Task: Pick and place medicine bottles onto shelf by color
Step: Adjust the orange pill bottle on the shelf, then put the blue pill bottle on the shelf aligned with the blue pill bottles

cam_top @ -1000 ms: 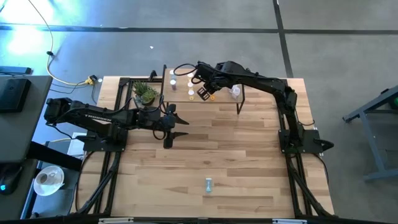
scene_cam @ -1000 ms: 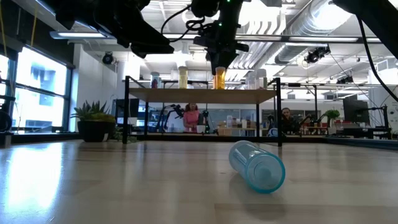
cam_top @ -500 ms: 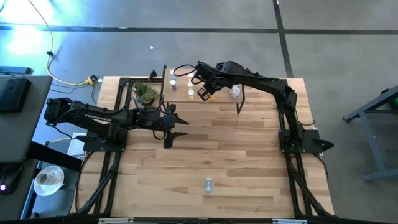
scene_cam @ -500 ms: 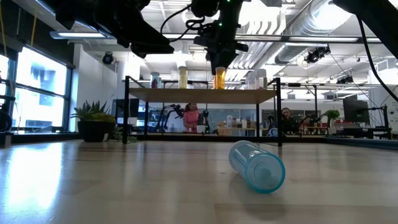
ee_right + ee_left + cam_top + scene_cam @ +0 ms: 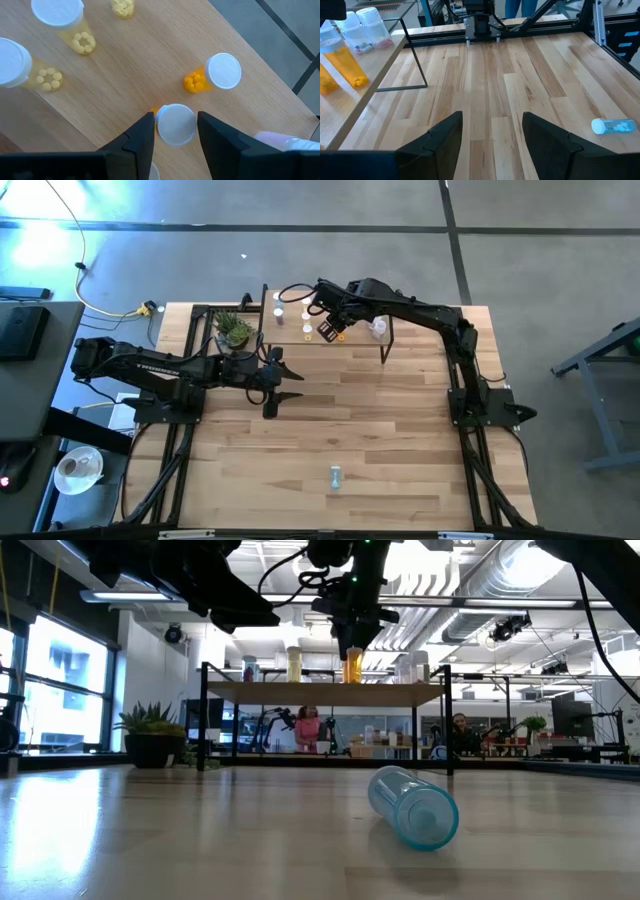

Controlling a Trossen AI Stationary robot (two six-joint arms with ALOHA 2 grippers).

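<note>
On the shelf (image 5: 125,70), three yellow bottles (image 5: 60,20), two orange bottles (image 5: 215,75); right gripper (image 5: 175,131) brackets one orange bottle's cap, contact unclear; left gripper (image 5: 492,132) open, empty.

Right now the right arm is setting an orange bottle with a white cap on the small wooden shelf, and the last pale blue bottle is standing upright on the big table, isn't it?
Not quite: the pale blue white-capped bottle lies on its side on the slatted wooden table, as the low view shows. The rest holds: the right arm's fingers bracket an orange white-capped bottle over the small wooden shelf.
</note>
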